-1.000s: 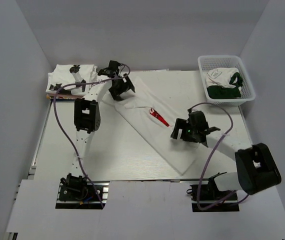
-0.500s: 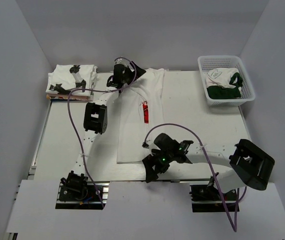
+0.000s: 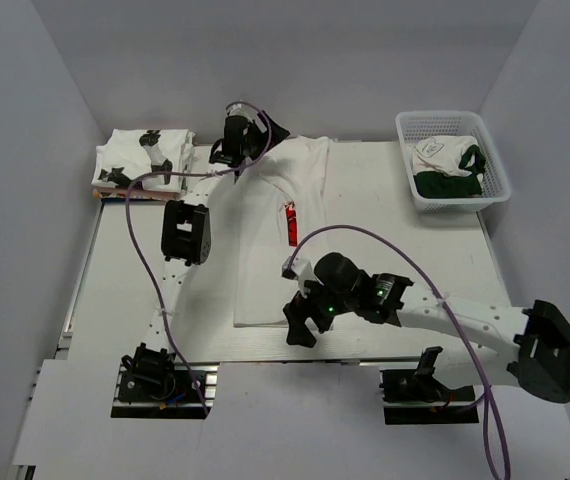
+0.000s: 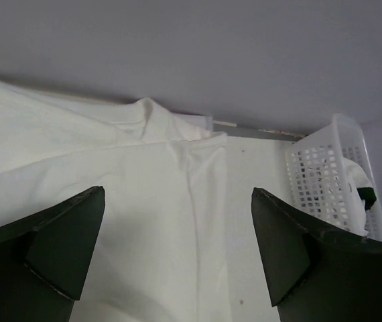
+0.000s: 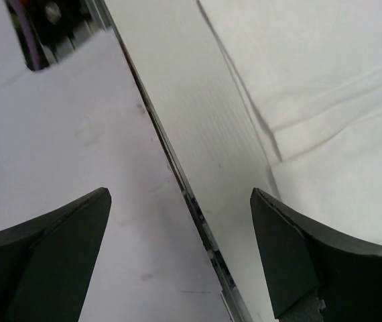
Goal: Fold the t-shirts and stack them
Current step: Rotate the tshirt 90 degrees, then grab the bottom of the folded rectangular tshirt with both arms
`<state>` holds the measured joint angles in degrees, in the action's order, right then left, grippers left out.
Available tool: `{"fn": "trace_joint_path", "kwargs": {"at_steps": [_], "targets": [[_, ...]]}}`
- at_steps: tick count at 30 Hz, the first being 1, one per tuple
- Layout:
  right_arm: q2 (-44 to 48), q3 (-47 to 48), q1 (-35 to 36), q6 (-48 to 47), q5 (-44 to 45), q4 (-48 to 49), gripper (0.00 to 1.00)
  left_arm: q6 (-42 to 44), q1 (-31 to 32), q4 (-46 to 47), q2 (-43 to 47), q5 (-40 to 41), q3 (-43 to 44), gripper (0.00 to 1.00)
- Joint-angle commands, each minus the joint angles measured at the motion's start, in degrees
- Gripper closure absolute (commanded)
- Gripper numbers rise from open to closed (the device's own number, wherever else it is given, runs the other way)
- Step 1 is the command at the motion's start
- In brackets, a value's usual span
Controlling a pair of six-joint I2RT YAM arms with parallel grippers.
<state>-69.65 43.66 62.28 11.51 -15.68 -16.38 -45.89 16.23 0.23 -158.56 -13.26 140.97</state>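
My left hand [image 3: 265, 138] is spread wide, nothing between its fingers, above the far end of the t-shirt [image 3: 265, 270] near the collar. My right hand [image 3: 298, 328] is spread wide and empty too, over the near edge of the surface [image 3: 385, 220], just beside the shirt's hem. The t-shirt lies as a long folded strip, its red logo [image 3: 290, 225] showing. A stack of folded shirts [image 3: 143, 160] sits far left, and the basket [image 3: 440, 116] far right.
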Motion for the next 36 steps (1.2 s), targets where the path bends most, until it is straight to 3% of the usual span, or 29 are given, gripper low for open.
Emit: {"fn": "trace_joint_path", "kwargs": {"at_steps": [1,6,8,9,11,12,14,15,16,18,22,26,32,36], "targets": [[4.9,0.8,0.0,-0.5,2.1,5.1,0.1,8.5,-0.3,-3.1,21.8,0.9,-1.1,0.0],[8.1,-1.5,-0.1,5.1,12.4,9.6,0.1,16.9,-0.3,-11.3,37.6,1.4,-9.0,0.0],[9.4,-1.9,-0.1,7.7,15.4,9.8,0.1,19.5,-0.3,-18.7,44.8,0.6,-12.5,0.0],[9.6,-3.0,-0.4,9.0,23.6,9.6,0.1,19.5,-0.3,-21.6,47.4,0.6,-18.2,0.0],[10.9,-3.7,-0.6,14.8,27.7,8.0,0.1,18.8,-0.3,-27.2,53.7,0.6,-27.7,0.0],[11.2,-4.6,-1.0,16.3,32.6,7.7,0.1,15.4,-0.3,-27.2,61.5,1.3,-41.2,0.0],[12.2,-5.9,-1.6,20.6,33.1,7.7,0.1,12.9,0.2,-16.1,69.9,-2.6,-57.1,0.0],[12.3,-6.3,-1.9,21.2,33.1,7.4,0.1,10.7,0.2,-12.6,73.9,-4.1,-71.0,0.0],[12.3,-6.6,-2.3,22.0,33.2,6.8,0.1,6.5,0.2,-9.8,80.4,-5.4,-76.5,0.0],[12.2,-6.9,-2.8,24.4,33.1,3.9,0.1,6.4,0.2,-8.0,84.5,-8.3,-85.5,0.0],[13.7,-11.7,-4.4,27.3,30.0,2.2,0.1,8.1,1.3,-22.4,87.5,-11.1,-88.3,0.0],[13.2,-14.7,-5.3,28.6,22.5,3.4,0.1,7.3,2.6,-30.6,93.0,-11.6,-98.7,0.0],[13.4,-19.7,-6.0,32.6,18.8,4.9,0.1,6.7,3.2,-36.4,98.7,-12.1,-110.5,0.0],[11.6,-21.5,-6.3,33.9,17.0,8.3,0.1,6.7,3.8,-33.5,97.9,-13.3,-116.1,0.0]]}}
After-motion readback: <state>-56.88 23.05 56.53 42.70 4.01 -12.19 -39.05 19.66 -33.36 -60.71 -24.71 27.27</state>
